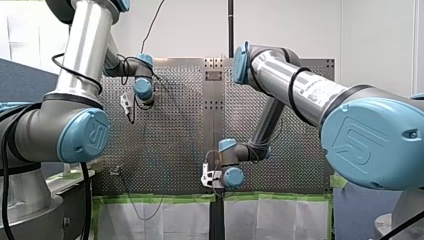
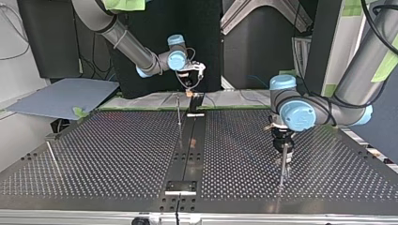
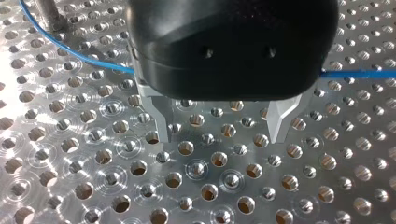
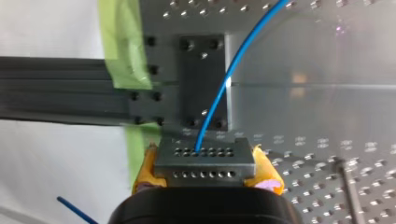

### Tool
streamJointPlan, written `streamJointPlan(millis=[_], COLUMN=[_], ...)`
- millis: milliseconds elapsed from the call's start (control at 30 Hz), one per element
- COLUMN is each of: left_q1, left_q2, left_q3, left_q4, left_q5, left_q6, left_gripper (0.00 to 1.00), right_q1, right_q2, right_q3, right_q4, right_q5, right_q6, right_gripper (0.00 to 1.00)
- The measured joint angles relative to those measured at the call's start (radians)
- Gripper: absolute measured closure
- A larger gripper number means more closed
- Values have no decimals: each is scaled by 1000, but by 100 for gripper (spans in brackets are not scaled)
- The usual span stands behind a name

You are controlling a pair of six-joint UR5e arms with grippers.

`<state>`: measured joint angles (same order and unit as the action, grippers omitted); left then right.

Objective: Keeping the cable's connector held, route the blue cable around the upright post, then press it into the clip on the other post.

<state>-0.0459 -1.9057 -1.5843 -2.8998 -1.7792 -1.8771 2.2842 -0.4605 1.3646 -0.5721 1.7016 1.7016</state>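
Running out of the top face of a grey connector [image 4: 204, 157], the blue cable [image 4: 223, 88] is seen as one thin strand that rises in a smooth bow over the perforated tabletop [image 2: 117, 154]. The connector, a small block with rows of holes, is clamped across its sides by the right gripper [image 4: 206, 169], whose yellow pads [image 4: 267, 176] are closed tight on it. In the top view it is held just above the middle of the tabletop's far edge.

Further along, in the left wrist view, the cable lies low over the tabletop and curves past the foot of an upright post [image 3: 46, 10]. It is then hidden behind the gripper's black body and reappears on the other side. Whether it touches the post cannot be told. The left gripper [image 3: 219, 134] is held close over the tabletop near the cable, with its metal fingers [image 3: 161, 116] spread wide and nothing between them. In the top view it is placed between the tabletop's middle strip and its right edge. The clip cannot be made out.

The cable is judged to be light and limp along its length, yet springy enough to keep a curve. Its smooth jacket may slip through metal fingers. It is best taken on the free run just beside the post, pinched squarely and drawn gently, since a hard tug could strain the joint at the connector.
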Motion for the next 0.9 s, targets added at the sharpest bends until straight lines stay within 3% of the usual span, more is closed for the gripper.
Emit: streamJointPlan(millis=[500,667,900], left_q1=[0,0,0], left_q2=[0,0,0], left_q3=[0,0,0], left_q4=[2,2,2], left_q5=[1,2,2], left_q6=[0,0,0], left_gripper=[0,0,0], right_q1=[-18,-26,-40], right_q2=[102,143,160], right_q3=[5,9,26], right_q4=[-62,-97,-136], right_q5=[25,35,44], right_q6=[21,38,55], right_gripper=[100,100,100])
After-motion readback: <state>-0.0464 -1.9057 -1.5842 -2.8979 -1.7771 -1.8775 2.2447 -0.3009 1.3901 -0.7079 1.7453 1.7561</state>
